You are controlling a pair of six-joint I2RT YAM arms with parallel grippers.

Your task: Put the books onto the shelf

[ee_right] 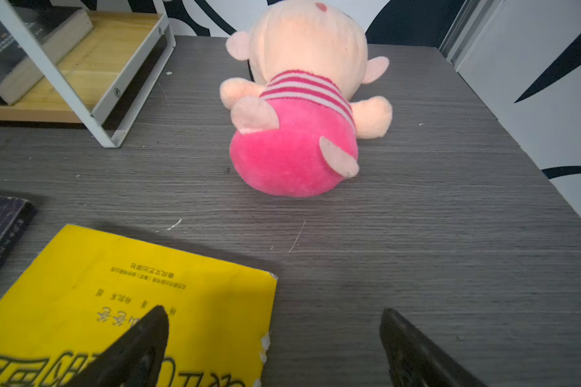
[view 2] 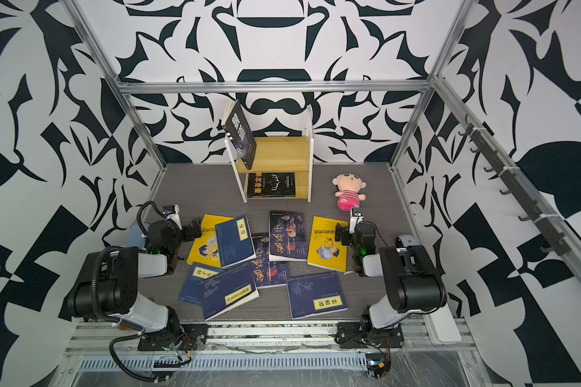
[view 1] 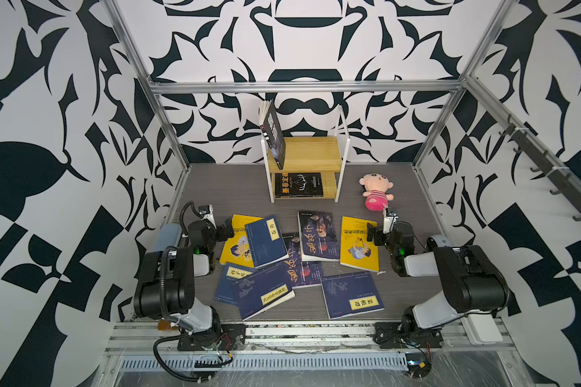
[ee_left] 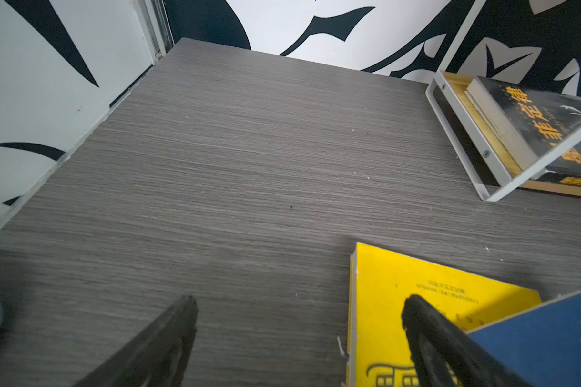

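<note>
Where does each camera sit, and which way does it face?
Top views: high in front, looking down and back at the shelf; left arm and right arm show.
Left wrist: past the open left gripper and left yellow book, toward the back wall.
Right wrist: past the open right gripper and right yellow book, toward the plush doll.
Shared: both wrist views show the black book on the shelf.

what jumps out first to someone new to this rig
The black-and-white patterned walls all round, then the books strewn overlapping across the grey table. At the back, the shelf holds one leaning book on its upper board and one flat book below; a pink plush doll lies to its right.
</note>
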